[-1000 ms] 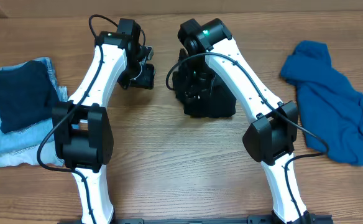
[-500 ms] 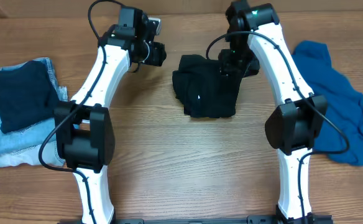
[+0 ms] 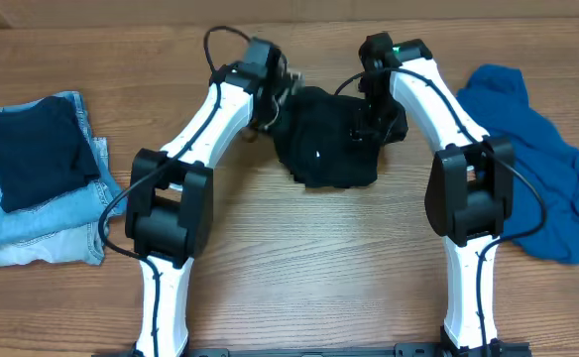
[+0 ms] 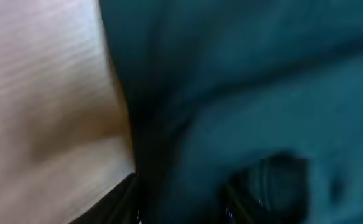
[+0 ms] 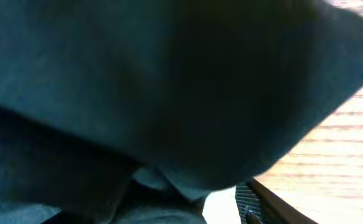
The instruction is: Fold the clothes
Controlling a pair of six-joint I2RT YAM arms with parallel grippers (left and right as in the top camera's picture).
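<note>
Clearly the step in hand is taking hold of the black garment [image 3: 324,154] by its far edge, one arm at each side, so that it can be drawn out and folded. It lies crumpled on the table [image 3: 299,268], at the middle and toward the far side, between the two arms. The left gripper [image 3: 272,94] is at the garment's far left corner, touching the cloth or just over it. The right gripper [image 3: 374,117] is over its far right part, with cloth under and around it. Both wrist views are filled with dark, blurred fabric close to the lens, so I cannot tell whether either pair of jaws is spread or already pinching cloth. Possibly a fold lies between the right fingers, but the view is too poor to say.

To do this well, each gripper should catch a single layer at a true corner or hem, not a bunched handful. The two grips should sit level with each other, so the cloth opens flat when drawn apart. A grip taken through several layers would likely drag the heap along as a lump. Both should close before either lifts.

The teal-blue garment [image 3: 527,169] lies loose at the right side of the table, just beyond the right arm and well apart from both grippers. At the left a dark folded piece [image 3: 32,149] rests on light-blue jeans [image 3: 32,238], away from the work.
</note>
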